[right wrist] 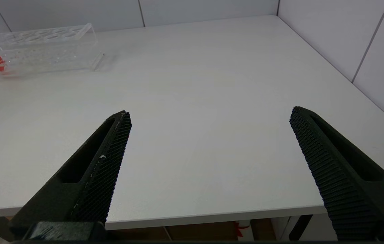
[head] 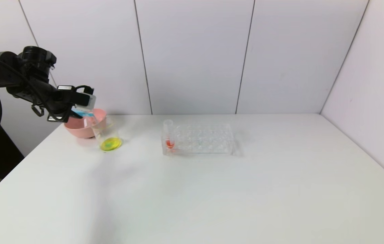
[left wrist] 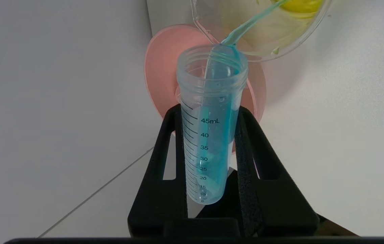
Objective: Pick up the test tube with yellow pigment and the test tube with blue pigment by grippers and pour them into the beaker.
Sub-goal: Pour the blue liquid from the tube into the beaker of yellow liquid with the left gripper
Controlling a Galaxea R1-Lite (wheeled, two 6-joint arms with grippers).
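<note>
Left wrist view: my left gripper [left wrist: 209,149] clamps the test tube with blue pigment [left wrist: 210,128], mouth tipped over the beaker [left wrist: 263,30] (blue streaming in).

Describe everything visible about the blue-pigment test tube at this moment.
The test tube with blue pigment is clear plastic with a threaded open mouth and printed mL graduations. The left gripper clamps it, tipped over the beaker. A thin blue stream runs from its lip into the beaker's yellow liquid; much blue remains inside.
</note>
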